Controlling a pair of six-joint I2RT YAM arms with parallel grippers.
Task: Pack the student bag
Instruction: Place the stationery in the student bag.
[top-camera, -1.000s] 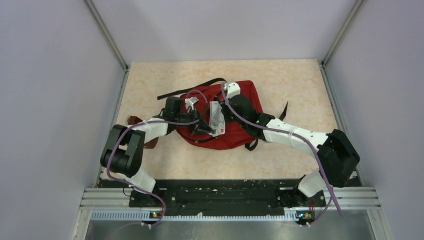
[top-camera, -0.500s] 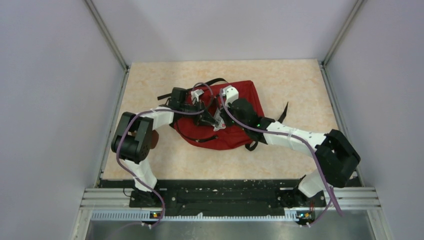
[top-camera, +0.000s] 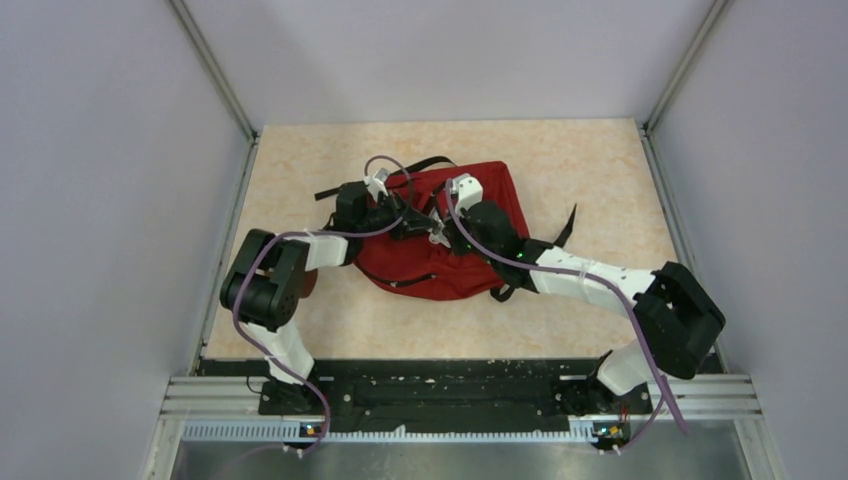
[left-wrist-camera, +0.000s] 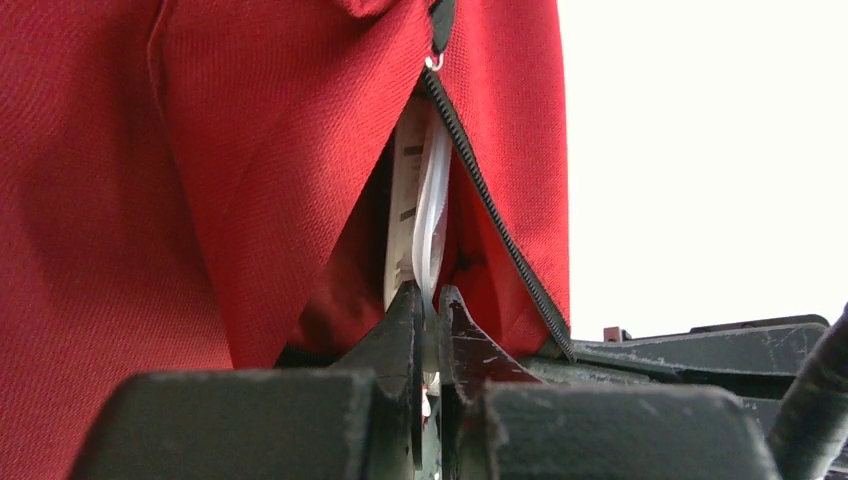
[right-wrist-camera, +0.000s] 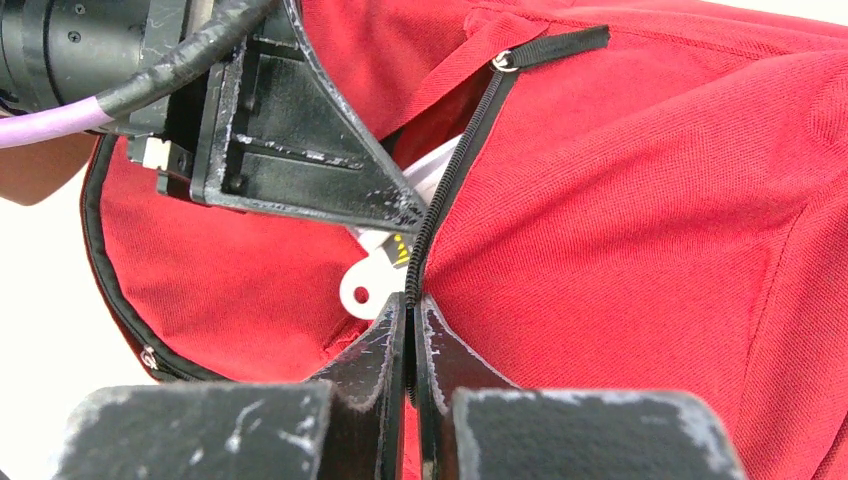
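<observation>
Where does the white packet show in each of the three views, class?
Top external: the white packet, small, at centre on the student bag.
Left wrist: centre, upright in the open zipper, pinched by the left fingers.
Right wrist: left of centre, its holed tab beside the zipper.
Shared landmark: the red student bag.

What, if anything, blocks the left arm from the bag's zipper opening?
Likely nothing: the left gripper holds a white packet in the opening of the student bag, while the right gripper pinches the zipper edge, holding it open.
</observation>
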